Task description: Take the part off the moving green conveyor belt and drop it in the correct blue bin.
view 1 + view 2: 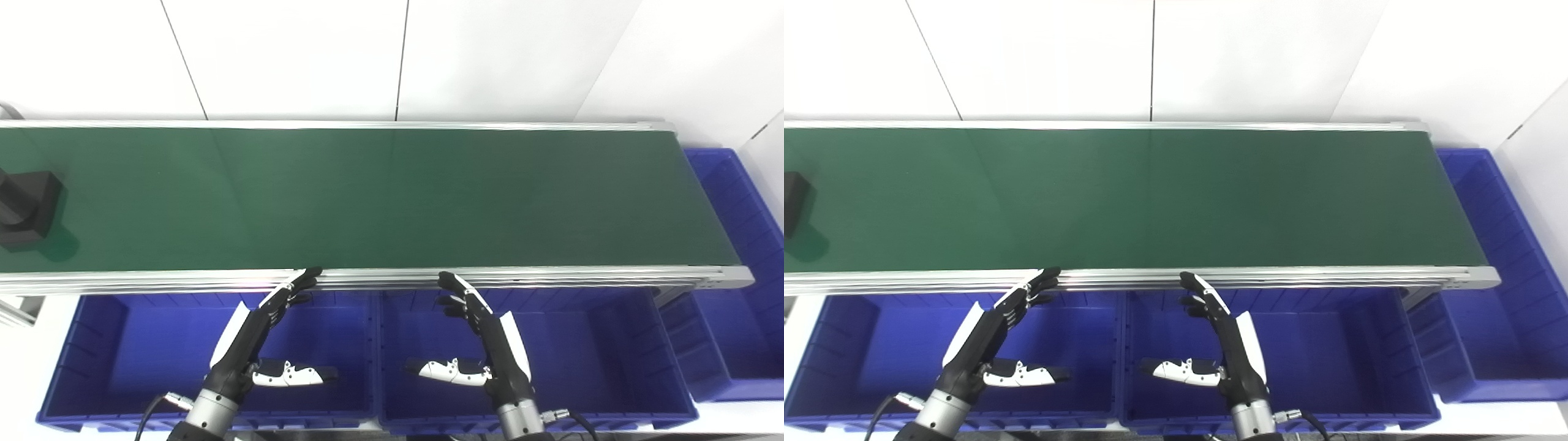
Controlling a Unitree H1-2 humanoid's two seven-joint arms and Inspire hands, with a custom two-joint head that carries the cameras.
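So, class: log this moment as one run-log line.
black part: far left on belt | left hand: open over bin | right hand: open | grasp: not yet

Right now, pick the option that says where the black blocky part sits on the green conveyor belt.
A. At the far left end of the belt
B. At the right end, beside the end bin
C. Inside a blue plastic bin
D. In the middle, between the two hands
A: the black blocky part sits at the left edge of the green conveyor belt, far from both open hands, left hand and right hand, which hang over the blue plastic bins.
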